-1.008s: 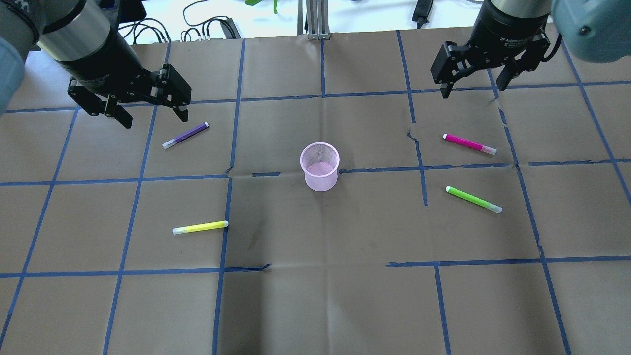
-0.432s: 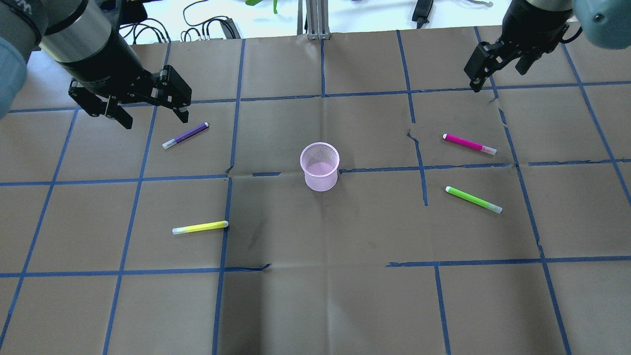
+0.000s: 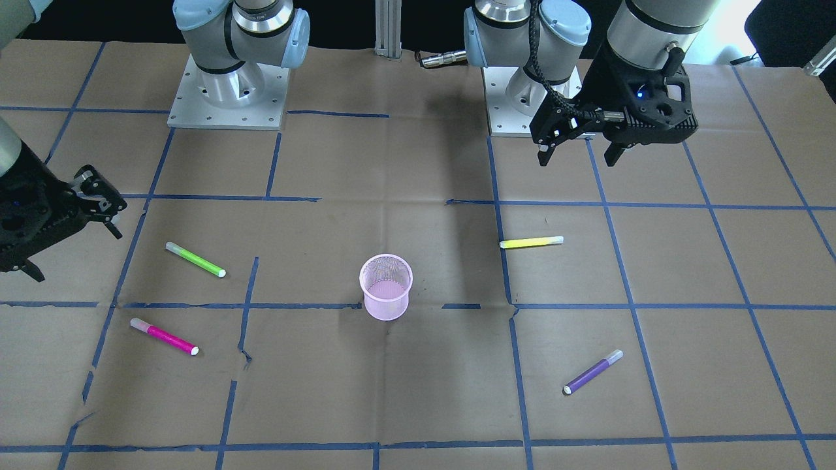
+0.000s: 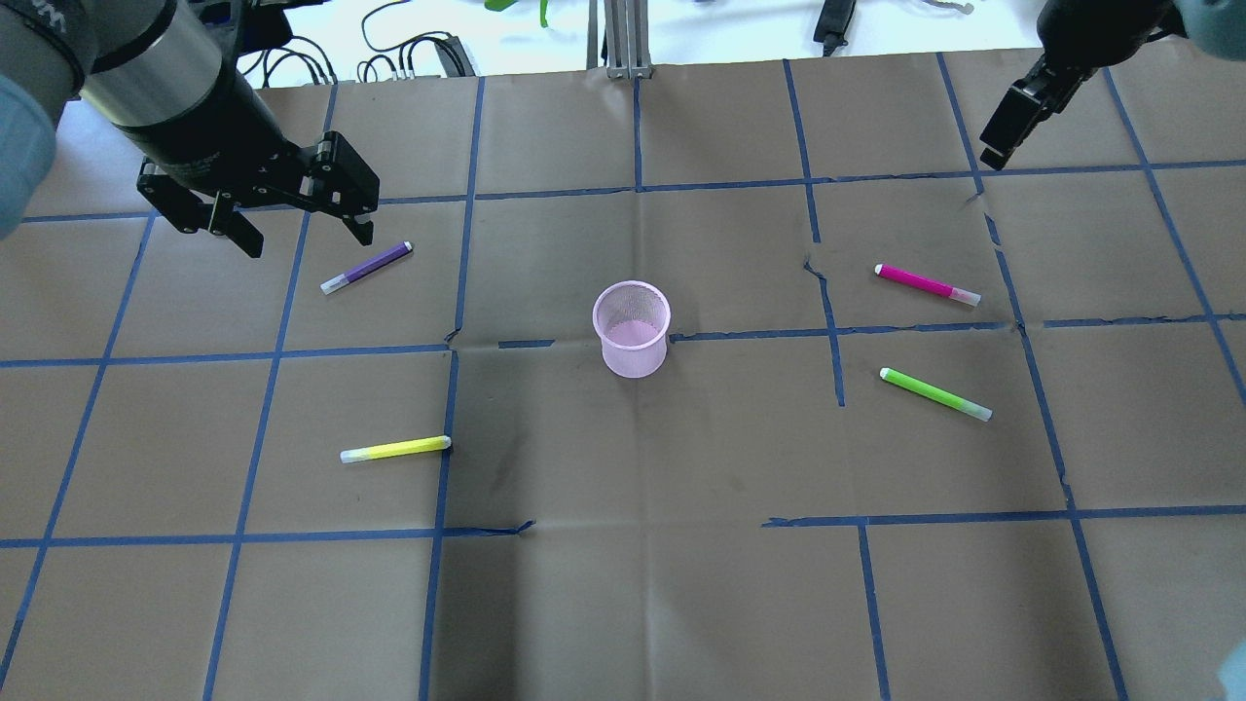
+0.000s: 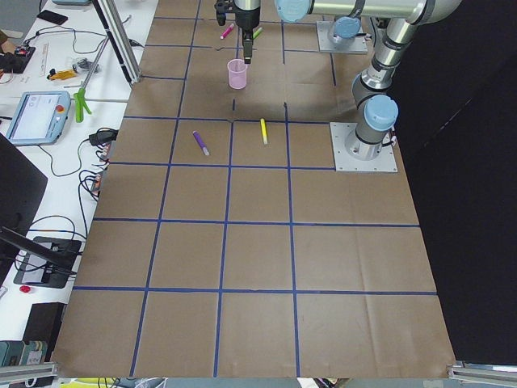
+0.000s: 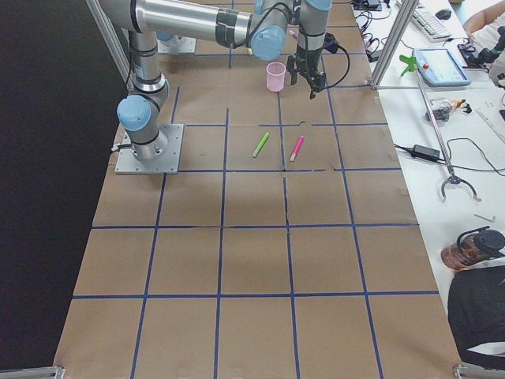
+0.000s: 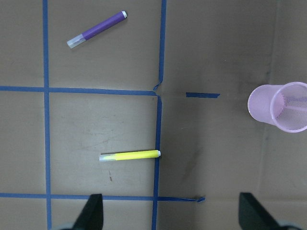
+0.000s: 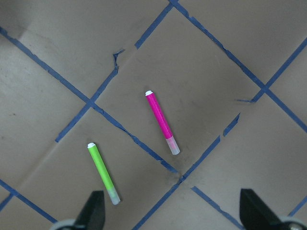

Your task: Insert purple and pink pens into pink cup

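Note:
The pink mesh cup (image 4: 632,328) stands upright at the table's middle and looks empty. The purple pen (image 4: 367,268) lies flat to its far left. My left gripper (image 4: 307,237) hovers open and empty high above the table, roughly over the yellow pen. The pink pen (image 4: 927,284) lies flat to the cup's right. My right gripper (image 3: 72,251) is open and empty, raised high above the table, roughly over the pink pen. The right wrist view shows the pink pen (image 8: 162,122) far below. The left wrist view shows the purple pen (image 7: 97,29) and the cup (image 7: 280,106).
A green pen (image 4: 934,393) lies near the pink pen, on its near side. A yellow pen (image 4: 395,449) lies near-left of the cup. Brown paper with blue tape lines covers the table. Cables and gear lie past the far edge.
My right gripper has moved right and toward the far edge, turning, so it now shows only partly in the overhead view. My left gripper has barely moved. The pens and cup have stayed put.

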